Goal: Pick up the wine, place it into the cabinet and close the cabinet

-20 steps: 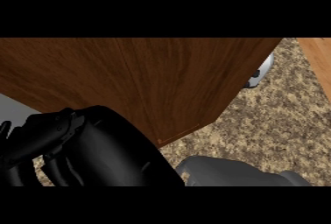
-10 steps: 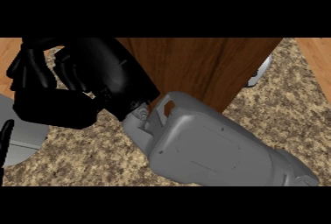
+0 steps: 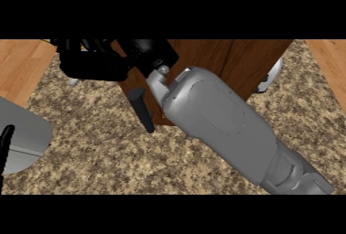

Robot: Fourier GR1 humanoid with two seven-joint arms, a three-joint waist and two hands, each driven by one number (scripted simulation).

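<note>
My right hand [image 3: 94, 61] is at the far edge of the counter [image 3: 88, 151], against the left side of the brown cabinet [image 3: 209, 57]. My grey forearm crosses in front of the cabinet from the near right corner. The hand shows only as a dark mass cut off by the view's top, so I cannot tell how far open it is or whether it holds anything. The wine is not visible: either hidden by the hand or inside the cabinet. A narrow dark bar [image 3: 140, 112], likely the door's handle, juts toward me. This suggests the door stands ajar and the hand is placed to work it. My left hand [image 3: 7, 146] barely shows at the counter's left edge, state undetermined.
</note>
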